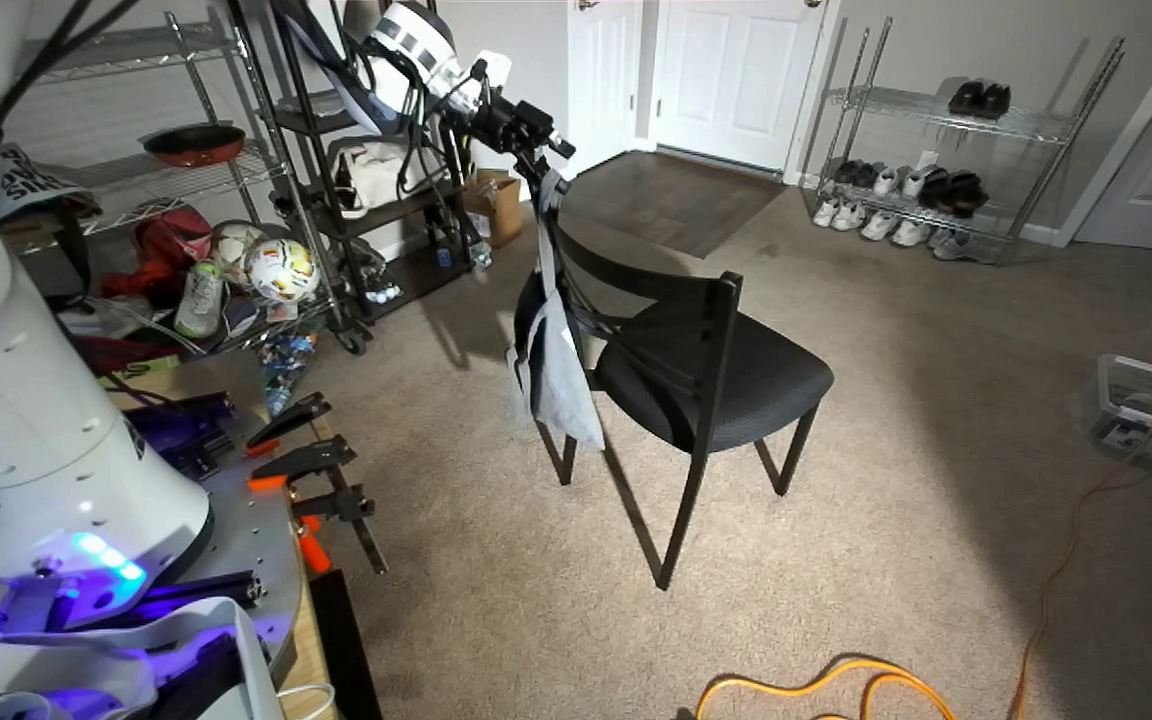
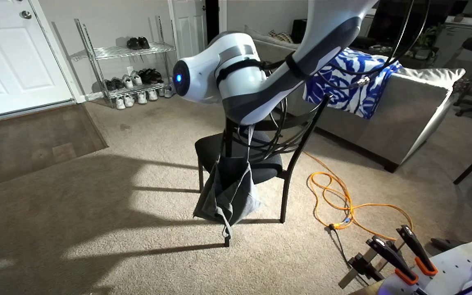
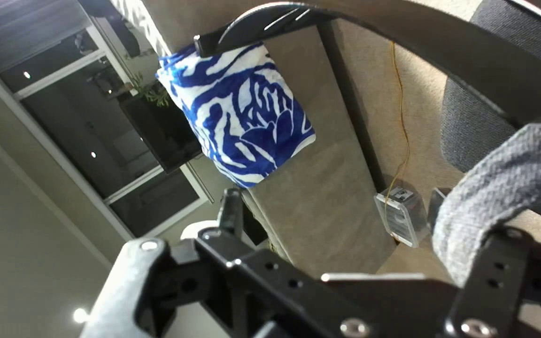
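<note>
Both exterior views look down on the same chair (image 1: pixel 756 380).

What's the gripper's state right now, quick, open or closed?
Gripper: open, nothing clamped between its fingers; gray strap overlaps one in the wrist view.

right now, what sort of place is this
Probably a home's living area: a white door, a metal rack holding shoes, and a sofa draped with blue-and-white cloth.

Brightly lit carpet (image 1: pixel 516 590), long shadows (image 2: pixel 76 205), blue-lit robot base (image 1: pixel 86 490)
</note>
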